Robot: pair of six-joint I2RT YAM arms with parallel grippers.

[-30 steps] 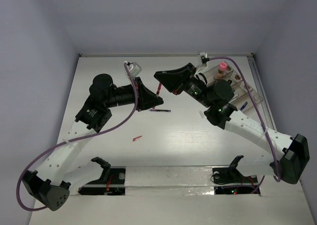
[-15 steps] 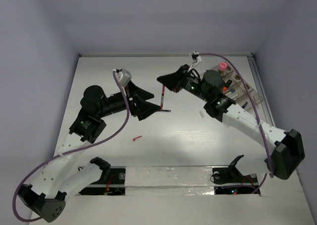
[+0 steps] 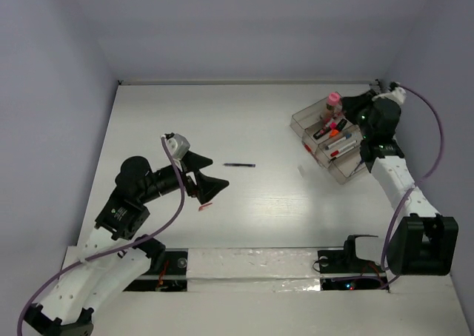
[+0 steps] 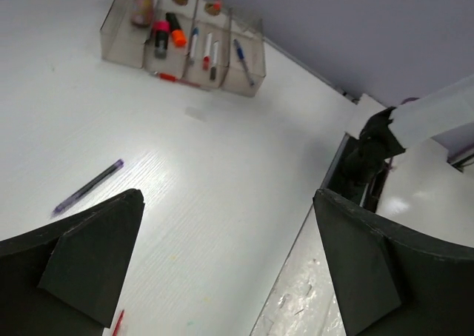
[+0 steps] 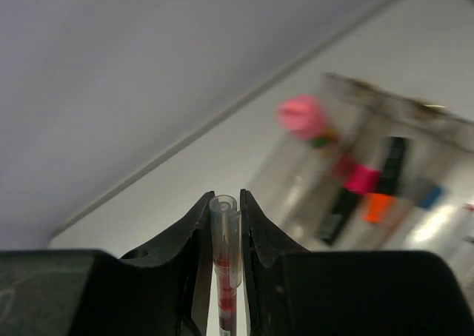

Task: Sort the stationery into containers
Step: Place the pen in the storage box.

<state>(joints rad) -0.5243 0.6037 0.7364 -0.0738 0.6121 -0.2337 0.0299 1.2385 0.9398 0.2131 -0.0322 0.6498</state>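
My right gripper (image 5: 224, 203) is shut on a red pen with a clear cap (image 5: 226, 236), which stands upright between the fingers. In the top view this gripper (image 3: 355, 118) hangs at the far right edge of the clear organiser tray (image 3: 312, 117). The tray holds a pink-capped bottle (image 3: 334, 99), markers (image 3: 331, 131) and a red pen (image 3: 337, 150). My left gripper (image 3: 205, 180) is open and holds nothing. It hovers over the near-left table, above a small red piece (image 3: 204, 206). A dark pen (image 3: 239, 164) lies loose mid-table; the left wrist view shows this pen (image 4: 89, 189) too.
A small white piece (image 3: 304, 171) lies on the table just left of the tray. The left wrist view shows the tray (image 4: 124, 43) far off and the right arm's base (image 4: 370, 158) at the table's near edge. Pale purple-grey walls close in the table.
The left gripper opened and drew back to the near left. The right arm swung the red pen from mid-table over to the tray at the right.
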